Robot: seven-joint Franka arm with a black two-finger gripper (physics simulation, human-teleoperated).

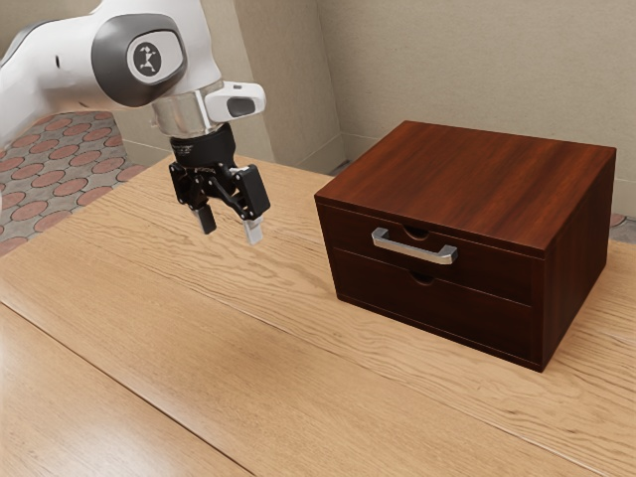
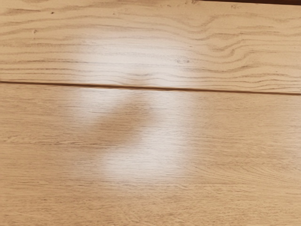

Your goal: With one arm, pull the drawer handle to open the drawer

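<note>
The black two-finger gripper (image 1: 229, 225) hangs above the light wooden table (image 1: 248, 368) with its fingers apart and nothing between them. It points down and a little toward the exterior view's right.

The task's thing, the silver metal bar handle (image 1: 414, 246), sits on the upper drawer (image 1: 497, 266) of the dark red-brown wooden cabinet (image 1: 477, 174), well apart from the gripper, toward the exterior view's right. The drawer looks closed, with its front level with the cabinet's face.

I judge the step in hand to be the approach. To do it well, the hand should probably turn so that its fingers face the drawer front, then come in level with the bar, one finger above and one below. After closing, the pull should go straight out from the front – a slanted pull could jam the drawer or drag the whole cabinet.

The handle is smooth, rounded and shiny, so the fingers may slip on it. The cabinet is polished, with dark streaked grain and sharp edges. The lower drawer (image 1: 437, 308) has a small half-round notch. In the wrist view the table shows wavy grain and a thin dark seam (image 2: 150, 88) – a flat surface with a soft sheen.
</note>
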